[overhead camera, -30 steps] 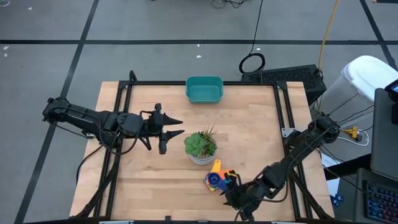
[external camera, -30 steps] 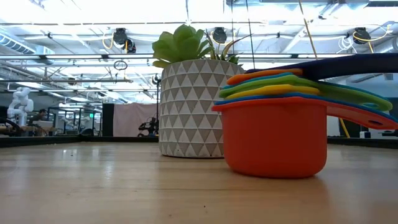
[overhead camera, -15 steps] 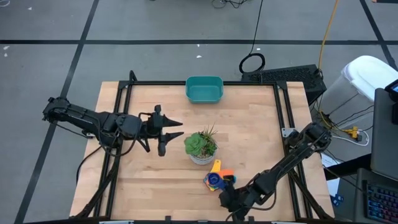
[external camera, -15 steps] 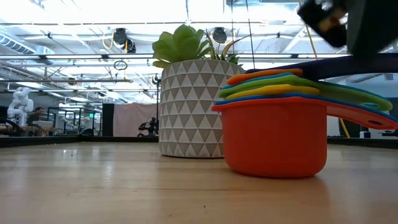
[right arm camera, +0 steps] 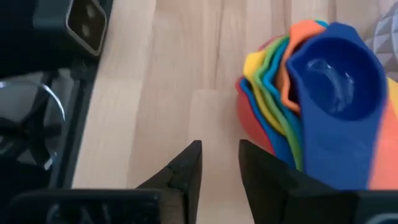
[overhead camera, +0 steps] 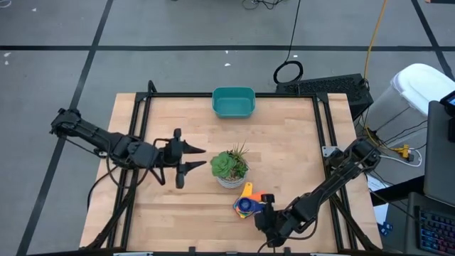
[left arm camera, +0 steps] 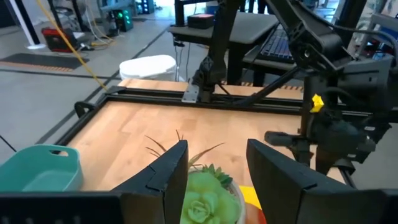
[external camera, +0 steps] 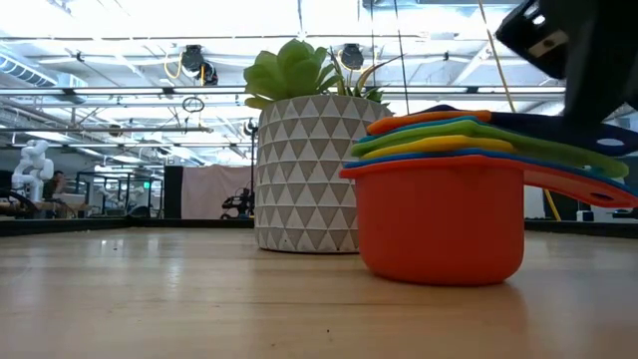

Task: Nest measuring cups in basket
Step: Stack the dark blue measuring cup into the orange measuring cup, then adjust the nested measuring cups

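Green succulent (overhead camera: 229, 165) in white triangle-patterned pot (external camera: 305, 178) stood upright near table (overhead camera: 284, 142) middle. Black keyboard (overhead camera: 328, 87) lay on floor beyond far right corner, black cable coil (overhead camera: 288, 72) beside it. White bin (overhead camera: 416, 89) stood off right edge.

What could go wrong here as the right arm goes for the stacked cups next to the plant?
1. The right gripper sits beside the measuring cups with nothing between its fingers, so closing now may pinch air.
2. The stack stands close to the potted plant; a sideways nudge could push the cups into the pot.
3. The basket is at the far edge, beyond the plant, so a low carry may clip the leaves.
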Robot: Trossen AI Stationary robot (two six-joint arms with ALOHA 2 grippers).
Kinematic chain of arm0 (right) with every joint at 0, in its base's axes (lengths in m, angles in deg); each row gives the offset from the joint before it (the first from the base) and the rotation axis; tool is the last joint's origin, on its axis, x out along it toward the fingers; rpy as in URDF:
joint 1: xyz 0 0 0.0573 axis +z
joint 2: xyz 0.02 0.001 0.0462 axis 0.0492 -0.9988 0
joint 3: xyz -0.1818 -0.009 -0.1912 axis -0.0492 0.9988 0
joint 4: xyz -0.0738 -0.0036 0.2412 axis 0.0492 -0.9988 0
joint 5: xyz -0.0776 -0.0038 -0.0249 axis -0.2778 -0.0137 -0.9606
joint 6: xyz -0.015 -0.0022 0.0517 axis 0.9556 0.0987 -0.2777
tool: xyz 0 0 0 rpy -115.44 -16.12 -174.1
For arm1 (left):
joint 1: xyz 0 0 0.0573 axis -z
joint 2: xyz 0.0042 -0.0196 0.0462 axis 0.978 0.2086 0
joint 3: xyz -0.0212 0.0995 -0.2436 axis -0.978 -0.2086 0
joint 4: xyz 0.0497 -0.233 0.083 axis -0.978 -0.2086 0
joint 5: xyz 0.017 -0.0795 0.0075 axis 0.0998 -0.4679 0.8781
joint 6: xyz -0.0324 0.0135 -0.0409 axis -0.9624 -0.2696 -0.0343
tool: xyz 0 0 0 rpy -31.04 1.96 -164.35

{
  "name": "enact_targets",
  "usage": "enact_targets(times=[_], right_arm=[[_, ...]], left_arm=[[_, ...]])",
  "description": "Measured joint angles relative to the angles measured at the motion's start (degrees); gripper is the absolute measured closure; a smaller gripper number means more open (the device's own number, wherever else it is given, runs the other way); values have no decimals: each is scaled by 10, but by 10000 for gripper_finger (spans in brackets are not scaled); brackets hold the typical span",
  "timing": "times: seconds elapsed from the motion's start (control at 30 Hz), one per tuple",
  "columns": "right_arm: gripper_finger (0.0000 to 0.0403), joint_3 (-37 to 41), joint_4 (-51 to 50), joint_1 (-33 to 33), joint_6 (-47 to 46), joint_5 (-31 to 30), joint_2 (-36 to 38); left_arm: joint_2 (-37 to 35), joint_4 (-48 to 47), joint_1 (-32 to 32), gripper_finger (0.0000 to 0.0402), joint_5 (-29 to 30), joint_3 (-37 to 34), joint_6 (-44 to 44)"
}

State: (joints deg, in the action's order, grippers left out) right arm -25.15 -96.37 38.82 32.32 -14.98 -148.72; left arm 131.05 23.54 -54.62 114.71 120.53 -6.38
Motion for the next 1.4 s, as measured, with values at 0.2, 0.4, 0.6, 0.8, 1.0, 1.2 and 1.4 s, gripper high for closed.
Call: enact_targets(times=[0.2,0.4,0.6,0.8,1.0,1.2,1.4], right_arm=[[324,0,-57,1,22,-3,24],[328,0,-122,-6,41,-34,32],[328,0,-140,-12,84,-37,41],[328,0,-146,-11,113,-46,90],[328,2,-209,-10,93,-75,155],[328,107,-181,-11,83,-108,205],[328,216,-104,-11,31,-107,243]], left_arm=[[0,0,8,236,23,0,14],[0,1,8,236,28,0,30],[0,1,8,236,28,0,27],[0,0,12,236,-4,0,0],[34,-9,44,236,-9,0,-40],[95,-15,64,236,-2,-1,-63],[134,-19,84,236,2,0,-57]])
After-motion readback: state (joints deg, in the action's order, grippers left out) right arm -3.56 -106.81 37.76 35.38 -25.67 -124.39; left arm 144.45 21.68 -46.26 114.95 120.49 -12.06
